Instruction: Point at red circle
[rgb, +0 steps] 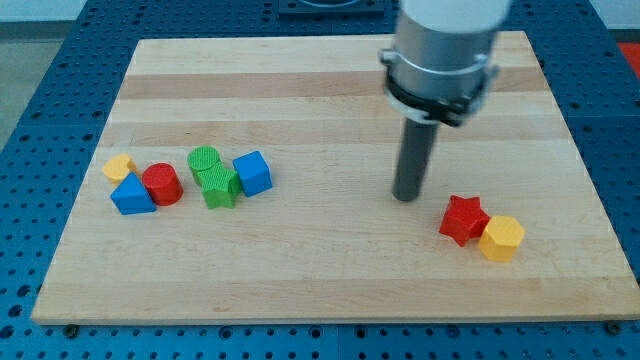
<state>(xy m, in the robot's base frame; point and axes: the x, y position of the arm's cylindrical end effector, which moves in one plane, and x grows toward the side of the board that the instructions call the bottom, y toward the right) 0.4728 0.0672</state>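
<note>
The red circle (162, 184) is a short red cylinder at the view's left, touching a blue triangle (131, 195) on its left. My tip (406, 196) rests on the board right of centre, far to the right of the red circle and just left of a red star (464, 219).
A small yellow block (119, 167) lies above the blue triangle. A green circle (204, 160), a green star-like block (219, 187) and a blue cube (252, 172) cluster right of the red circle. A yellow hexagon (501, 238) touches the red star. The wooden board (320, 90) sits on a blue perforated table.
</note>
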